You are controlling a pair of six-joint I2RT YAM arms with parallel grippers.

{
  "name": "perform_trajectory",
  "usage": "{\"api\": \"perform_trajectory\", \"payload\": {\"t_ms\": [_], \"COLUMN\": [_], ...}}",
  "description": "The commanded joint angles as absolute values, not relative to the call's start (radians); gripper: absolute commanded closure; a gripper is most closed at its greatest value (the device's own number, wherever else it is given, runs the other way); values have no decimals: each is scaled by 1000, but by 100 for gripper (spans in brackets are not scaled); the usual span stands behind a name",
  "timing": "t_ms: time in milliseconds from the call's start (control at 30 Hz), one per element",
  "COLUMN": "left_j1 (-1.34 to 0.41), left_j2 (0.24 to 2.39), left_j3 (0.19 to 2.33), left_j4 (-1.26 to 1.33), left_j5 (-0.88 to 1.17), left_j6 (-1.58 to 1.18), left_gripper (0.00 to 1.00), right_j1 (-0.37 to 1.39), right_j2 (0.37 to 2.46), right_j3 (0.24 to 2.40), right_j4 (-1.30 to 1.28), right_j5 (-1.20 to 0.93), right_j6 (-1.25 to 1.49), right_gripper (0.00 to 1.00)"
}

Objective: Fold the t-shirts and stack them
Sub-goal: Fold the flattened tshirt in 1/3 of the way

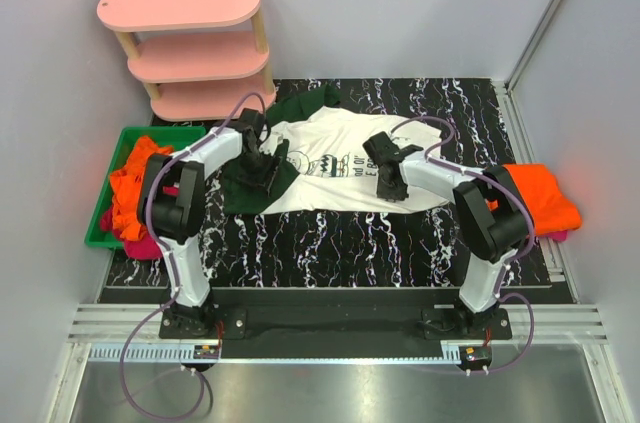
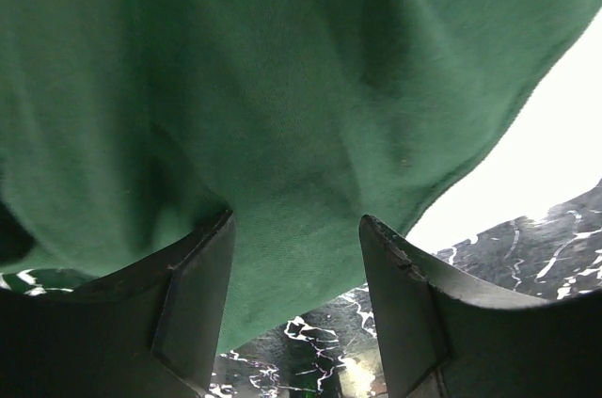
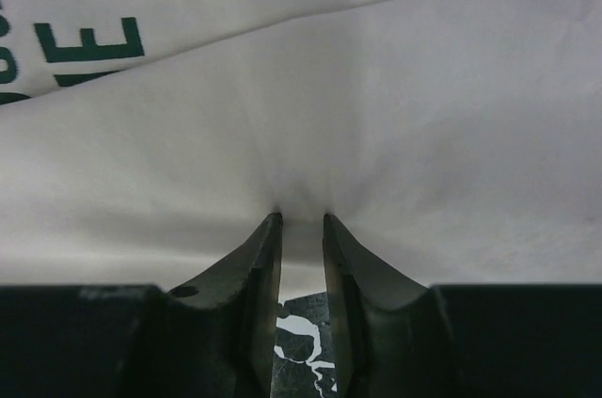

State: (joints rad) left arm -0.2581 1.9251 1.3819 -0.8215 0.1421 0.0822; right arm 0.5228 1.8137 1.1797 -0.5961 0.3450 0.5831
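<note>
From the top view, we are seeing the white t-shirt (image 1: 335, 168) lying spread across the middle of the dark marbled worktop (image 1: 330, 243), with both arms reaching onto it. The left jaws are sitting over its dark green sleeve (image 1: 245, 188) at the left, the right jaws on its white body at the right. A folded orange t-shirt (image 1: 540, 198) is lying at the right edge, and more orange cloth (image 1: 135, 193) is spilling from a green bin (image 1: 105, 228) at the left. A pink shelf (image 1: 185, 43) is standing at the upper left.

In the left wrist view, we are looking at the left jaws standing spread, with the green sleeve (image 2: 282, 87) draping down between them.

In the right wrist view, the right jaws are almost pressed together, pinching a puckered fold of the white t-shirt (image 3: 376, 116); green lettering (image 3: 85, 45) is showing at the upper left.
</note>
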Motion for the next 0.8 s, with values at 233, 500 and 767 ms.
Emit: {"api": "perform_trajectory", "payload": {"t_ms": [233,500,767], "left_j1": [-259,-259,-258], "left_j2": [1933,1881,1850], "left_j3": [1279,1207,1160], "left_j4": [-913,-953,-976], "left_j5": [129,130,121], "left_j6": [136,179,206], "left_gripper": [42,42,42], "right_j1": [522,522,528], "right_j2": [1890,1846,1772], "right_j3": [1183,1094,973], "right_j4": [-680,-709,-709], "right_j5": [290,210,146], "right_j6": [695,759,834], "right_gripper": [69,70,70]}}
